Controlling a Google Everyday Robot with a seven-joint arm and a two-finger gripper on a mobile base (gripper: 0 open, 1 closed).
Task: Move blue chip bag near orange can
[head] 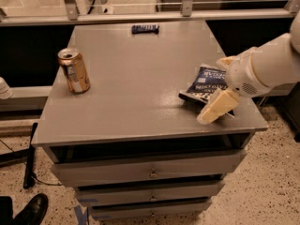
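**Spotter:** Where's the bag?

**Me:** The blue chip bag (pixel 200 84) lies on the right side of the table (pixel 140 111), close to the right edge and toward the front. It seems to rest slanted, with its long axis running from the near-left corner up toward the far right. I can't see its right end, because my own wrist covers it.

**Spotter:** And your gripper?

**Me:** My gripper (pixel 213 89) is right at the bag, reaching in from the table's right side. The fingers are spread wide. One pale finger shows above the bag's far edge, and the other (pixel 216 107) hangs over its near edge by the table's front. So the bag lies between them and a little to the left of my palm. I have no hold on anything yet.

**Spotter:** So what does the move turn on?

**Me:** I think it turns on direction. The orange can (pixel 74 71) stands upright on the left side of the table, well apart from the bag, with bare tabletop between them. Once I close on the bag, I'd have to carry it leftward across nearly the full width of the table and set it down beside the can without knocking it.

**Spotter:** Anything in the way?

**Me:** There's only a small dark blue wrapper (pixel 145 29) at the far edge, which is well off that line.
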